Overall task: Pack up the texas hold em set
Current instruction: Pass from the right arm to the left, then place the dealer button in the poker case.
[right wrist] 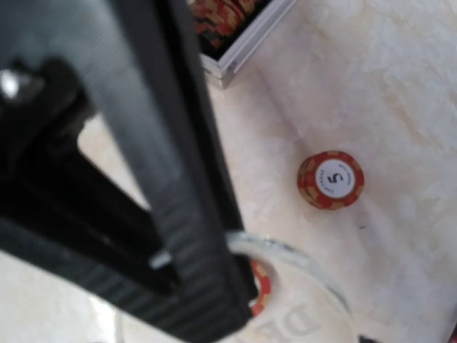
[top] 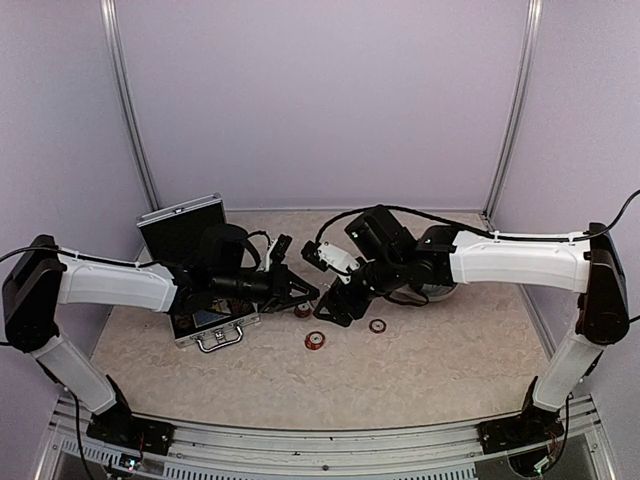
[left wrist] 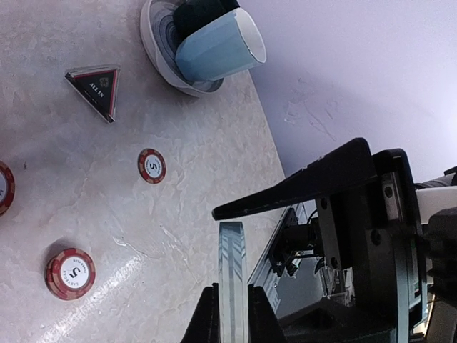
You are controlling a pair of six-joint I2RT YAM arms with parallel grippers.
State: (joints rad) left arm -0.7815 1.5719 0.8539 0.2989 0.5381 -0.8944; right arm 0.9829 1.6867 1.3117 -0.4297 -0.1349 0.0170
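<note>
The silver briefcase (top: pixel 215 330) lies open at the left with its black-lined lid (top: pixel 180 228) up; red-and-white chips show in its corner (right wrist: pixel 232 25). My left gripper (top: pixel 305 293) is shut on the clear disc (left wrist: pixel 232 275), held edge-on just right of the case. My right gripper (top: pixel 326 308) is open, one black finger (left wrist: pixel 300 184) lying against the disc's top edge. The disc (right wrist: pixel 307 307) fills the bottom of the right wrist view. Loose chips (top: pixel 315 341) (top: pixel 377 326) (top: pixel 302 311) and the black triangular marker (left wrist: pixel 96 89) lie on the table. Dice and card boxes are hidden.
A grey-blue cup (left wrist: pixel 218 46) stands on a round grey saucer (left wrist: pixel 153 43) at the back right, under my right arm. The two grippers nearly touch at the table's middle. Purple walls enclose the back and sides.
</note>
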